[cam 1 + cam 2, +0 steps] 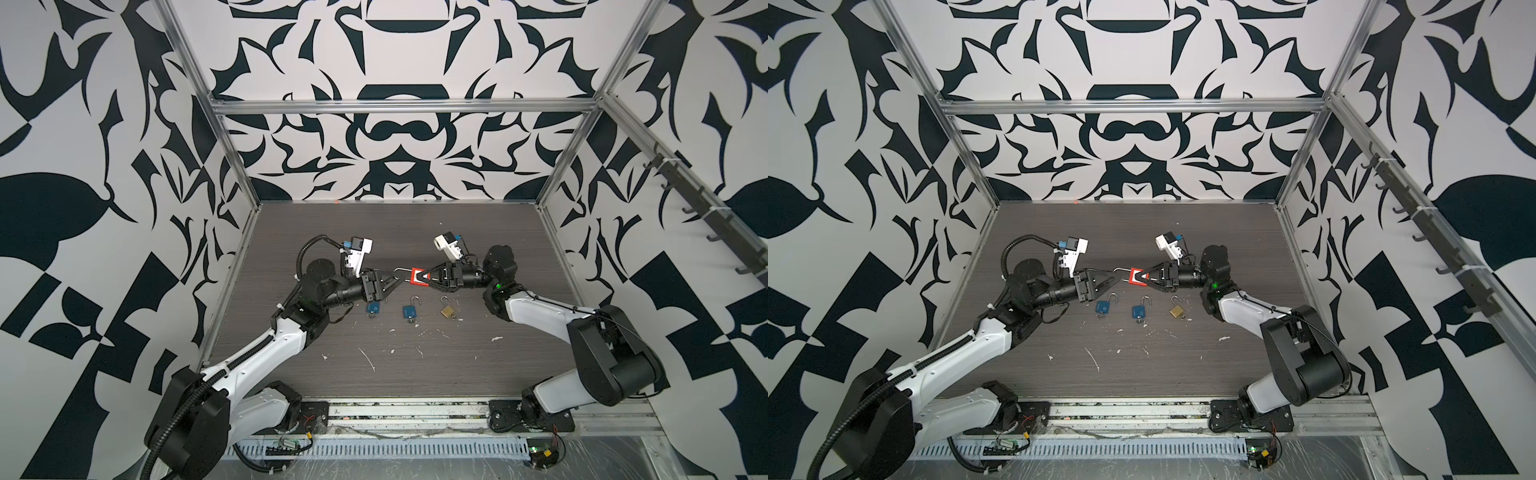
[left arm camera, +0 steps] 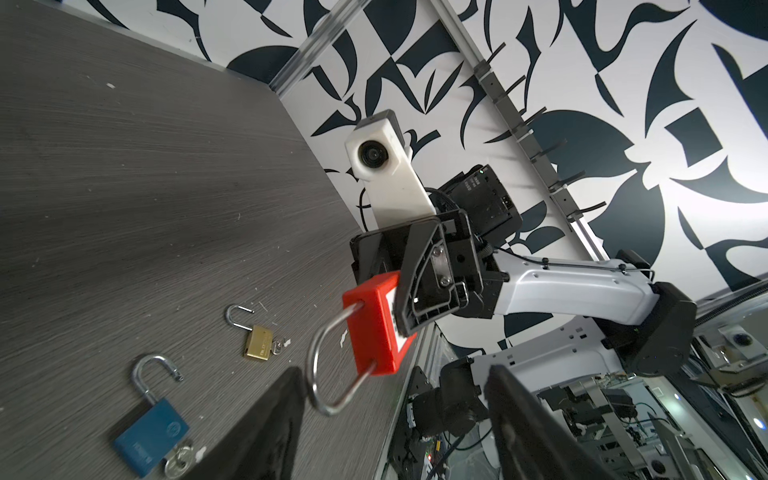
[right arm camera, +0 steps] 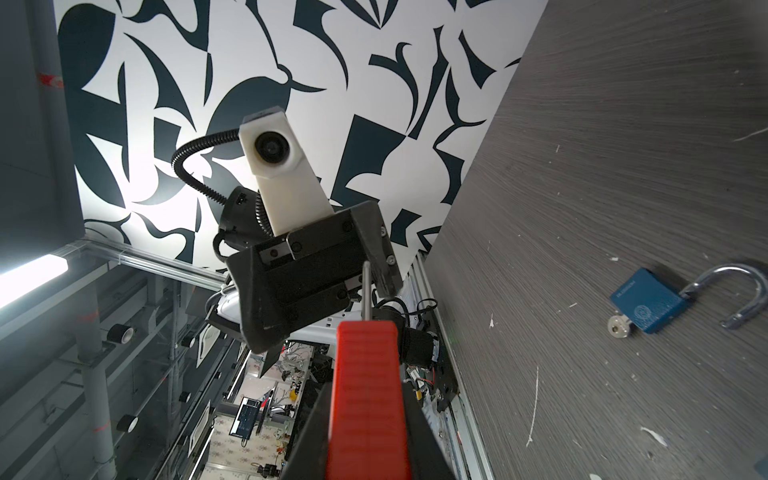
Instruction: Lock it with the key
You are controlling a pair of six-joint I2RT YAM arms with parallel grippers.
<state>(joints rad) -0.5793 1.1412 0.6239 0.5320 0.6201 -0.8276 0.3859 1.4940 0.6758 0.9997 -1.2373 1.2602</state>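
Note:
A red padlock (image 1: 419, 277) (image 1: 1137, 276) hangs in the air above the middle of the table, with my right gripper (image 1: 424, 277) (image 3: 365, 386) shut on its body (image 3: 365, 395). Its steel shackle (image 2: 328, 374) points toward the left arm, and both legs run into the red body (image 2: 376, 328). My left gripper (image 1: 392, 279) (image 2: 395, 370) is open around the shackle's bend, which lies close against one finger (image 2: 286, 399). No key shows on the red padlock; its far end is hidden between the right fingers.
On the table below lie two blue padlocks (image 1: 372, 308) (image 1: 409, 311) and a brass padlock (image 1: 447, 311), all with open shackles and keys in them. White scuffs mark the dark wood tabletop (image 1: 415, 232). Metal frame posts and patterned walls enclose the sides.

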